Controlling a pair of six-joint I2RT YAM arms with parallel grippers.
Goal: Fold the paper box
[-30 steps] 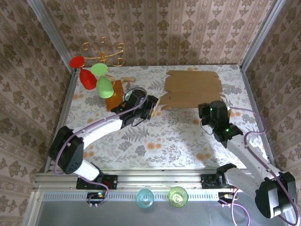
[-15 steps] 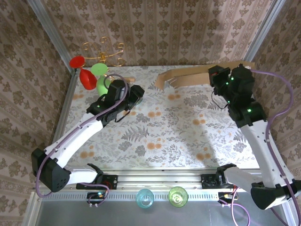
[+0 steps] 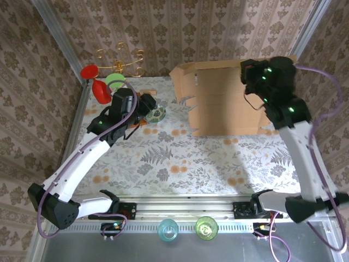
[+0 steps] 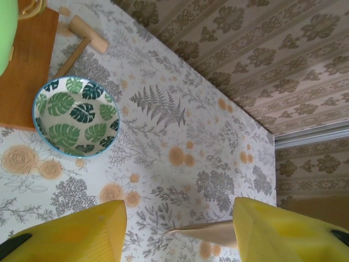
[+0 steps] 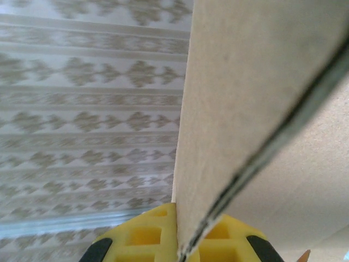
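The paper box [image 3: 223, 98], a flat brown cardboard blank with flaps and tabs, hangs nearly upright above the back right of the table. My right gripper [image 3: 254, 76] is shut on its upper edge. In the right wrist view the cardboard sheet [image 5: 245, 98] runs between the yellow fingers [image 5: 147, 237] of my right gripper [image 5: 185, 243]. My left gripper [image 3: 150, 102] is open and hovers left of the box, above a leaf-patterned bowl. In the left wrist view a pointed cardboard tab [image 4: 210, 233] shows between the spread fingertips of my left gripper [image 4: 177, 234], with no contact visible.
A leaf-patterned bowl [image 4: 76, 116] sits beside an orange-brown wooden board [image 4: 27, 60] with a wooden mallet [image 4: 83, 38]. A gold stand [image 3: 120, 57] with red and green glasses stands at the back left. Two cups [image 3: 168, 230] sit on the front rail. Walls close in on three sides.
My right arm has lifted the paper box off the table and swung it upright. My left arm has drawn back left, away from the box, to above the bowl.
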